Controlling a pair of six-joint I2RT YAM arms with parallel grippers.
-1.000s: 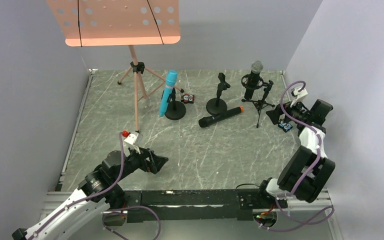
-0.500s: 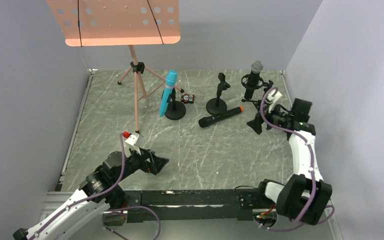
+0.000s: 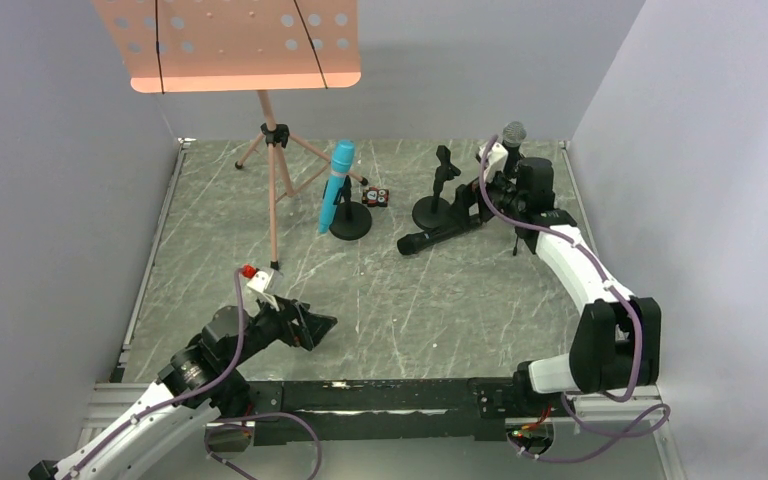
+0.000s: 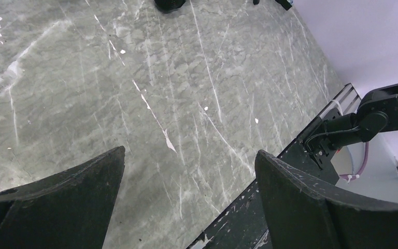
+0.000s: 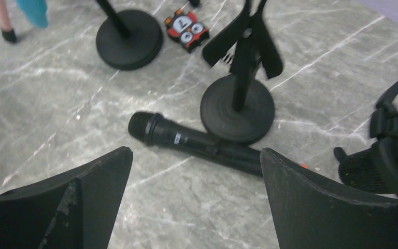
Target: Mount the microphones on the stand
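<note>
Left claw [image 4: 189, 155] is nearest the bases, spread wide, holding nothing, over bare table [image 4: 134, 78], well apart from every mic. It is the farther arm.

Black mic with orange end [image 5: 197, 145] lies flat on the table, loose. In the right wrist view its long axis runs from the mesh head at left down to the orange tip at right. It rests just beside the round base of the empty stand [image 5: 237, 109], possibly touching.

Right claw [image 5: 196, 151] hangs right above that mic, wide open, gripping nothing. This is the nearer arm. Its fingers sit spread roughly along the barrel, not across it, so the wrist likely needs a turn before closing.

Holders: the empty stand's clip has nothing in it. Blue mic [image 3: 337, 185] sits tilted in its round-base stand. Silver-mesh mic [image 3: 513, 133] stands upright in the tripod mount, partly hidden by the right arm. So likely one mic is left to attach.
</note>
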